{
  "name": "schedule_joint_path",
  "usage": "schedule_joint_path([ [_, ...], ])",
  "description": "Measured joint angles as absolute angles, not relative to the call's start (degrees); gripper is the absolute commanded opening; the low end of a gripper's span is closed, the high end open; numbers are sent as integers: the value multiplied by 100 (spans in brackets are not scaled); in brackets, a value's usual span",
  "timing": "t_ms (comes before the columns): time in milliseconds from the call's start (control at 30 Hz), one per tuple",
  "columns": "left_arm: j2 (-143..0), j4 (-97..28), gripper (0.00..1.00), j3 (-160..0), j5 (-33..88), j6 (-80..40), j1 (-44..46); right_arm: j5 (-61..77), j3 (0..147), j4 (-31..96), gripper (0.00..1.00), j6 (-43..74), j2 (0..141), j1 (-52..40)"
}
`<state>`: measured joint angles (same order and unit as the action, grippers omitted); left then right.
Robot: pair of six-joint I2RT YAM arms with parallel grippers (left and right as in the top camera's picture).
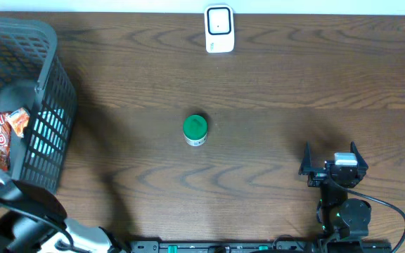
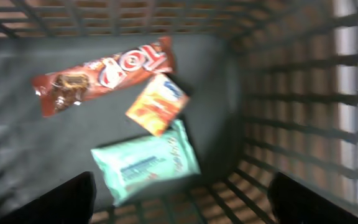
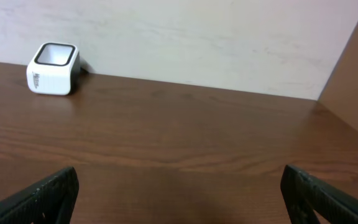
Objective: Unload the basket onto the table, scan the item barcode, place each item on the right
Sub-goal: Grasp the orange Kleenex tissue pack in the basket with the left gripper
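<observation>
Left claw (image 2: pixel 182 190), fingers spread wide and empty, hangs inside the grey slatted basket (image 1: pixel 48 84), looking steeply down at its floor. Directly beneath it, between the two dark fingers (image 2: pixel 67 202), lies a mint-green packet (image 2: pixel 145 165). Just beyond that is an orange packet (image 2: pixel 157 104), touching the mint one at a corner. Farthest ahead is a red-brown chocolate bar (image 2: pixel 104 73), lying slantwise. These three are the items to be scanned. The basket walls enclose the claw ahead and on its right. The bar's large white lettering seems to read "Top", but the print on all three wrappers is too blurred to be sure. The left arm (image 1: pixel 27 207) rises from the near edge of the desk (image 1: pixel 273 91) toward the basket.

Right claw (image 3: pixel 178 180), likewise spread wide with nothing between the fingers, is held low and level over the desk and points toward the back wall, its arm folded at the near edge. The white scanner (image 1: pixel 219 28) stands far ahead of it and to its left, with bare desk between them. A green-lidded container (image 1: pixel 195 129) stands upright well to this claw's left, slightly ahead. The small grey mark on the scanner's side is illegible.
</observation>
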<state>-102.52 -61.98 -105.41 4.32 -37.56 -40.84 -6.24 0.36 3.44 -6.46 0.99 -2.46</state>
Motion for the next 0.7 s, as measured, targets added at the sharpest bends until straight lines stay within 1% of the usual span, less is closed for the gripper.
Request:
schedule_joint_path([
  [233, -10862, -6139, 98, -10536, 40, -3699, -4084, -624, 36, 344, 99, -646, 99, -246],
  [500, -11671, -5918, 98, -10536, -259, -2862, -4084, -624, 36, 344, 99, -646, 99, -246],
  [700, -12197, -5854, 98, -10534, -325, -2626, -4084, -624, 36, 346, 99, -646, 99, -246],
])
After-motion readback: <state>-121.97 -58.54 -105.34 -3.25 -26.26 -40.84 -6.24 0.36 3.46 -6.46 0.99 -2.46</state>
